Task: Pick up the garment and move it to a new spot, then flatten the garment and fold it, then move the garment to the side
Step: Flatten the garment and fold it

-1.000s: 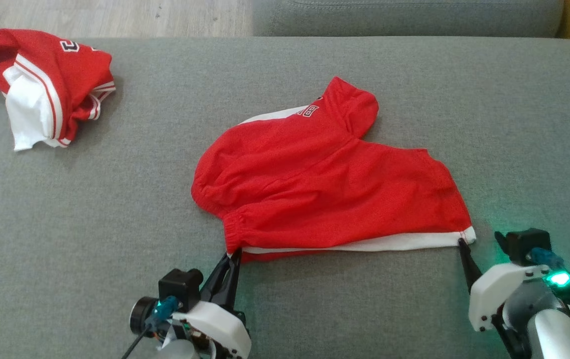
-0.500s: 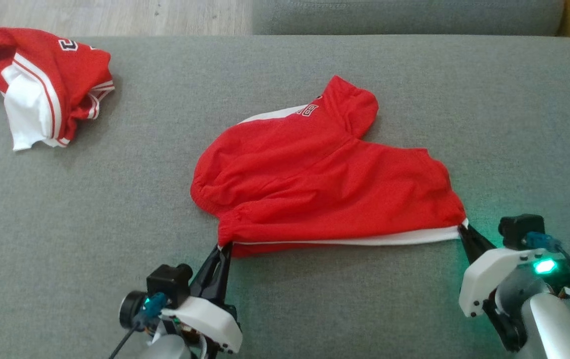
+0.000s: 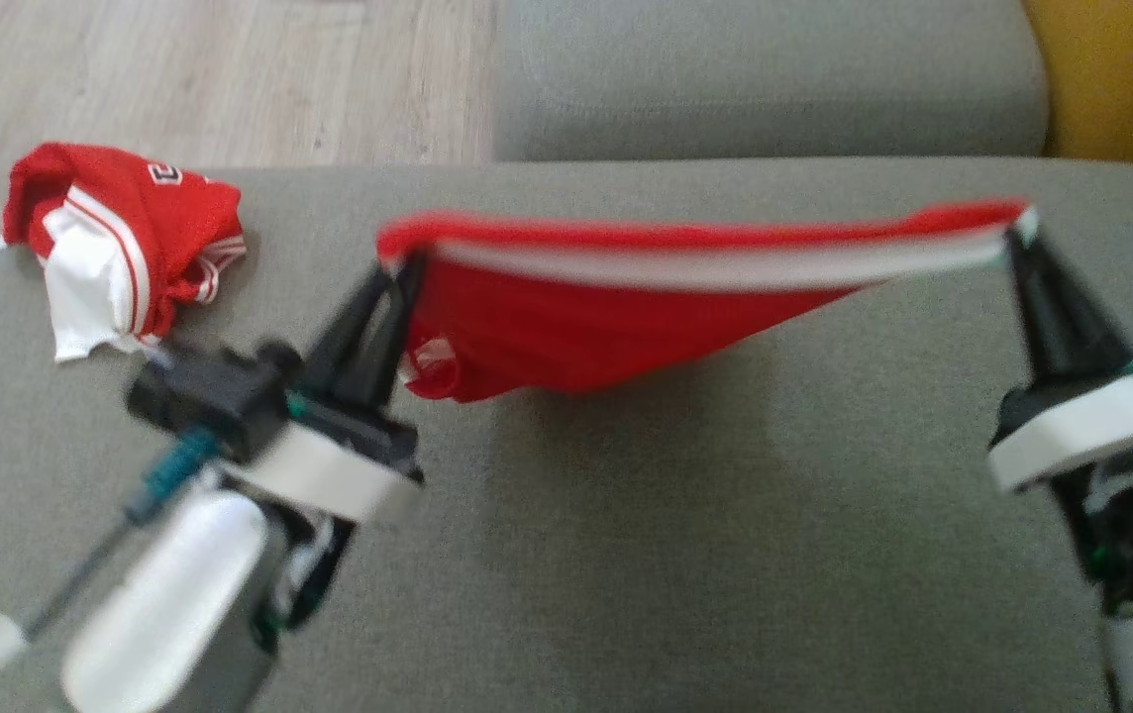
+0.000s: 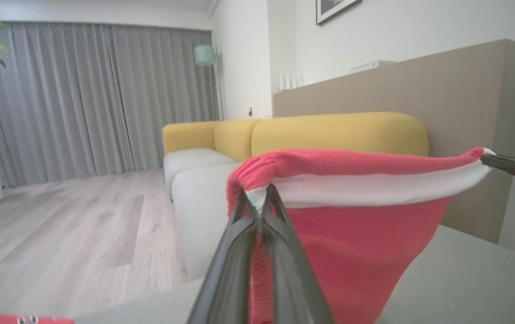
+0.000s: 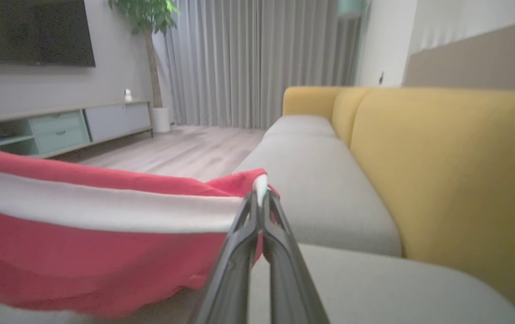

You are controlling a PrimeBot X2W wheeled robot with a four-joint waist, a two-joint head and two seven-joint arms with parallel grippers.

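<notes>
In the right wrist view the red shorts run off the edge left of the right gripper fingers; the head view is motion-blurred.

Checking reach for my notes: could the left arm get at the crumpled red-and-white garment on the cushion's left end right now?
Likely not as things stand: the left gripper is shut on a corner of the lifted red shorts, though nothing lies between it and the crumpled garment.
</notes>
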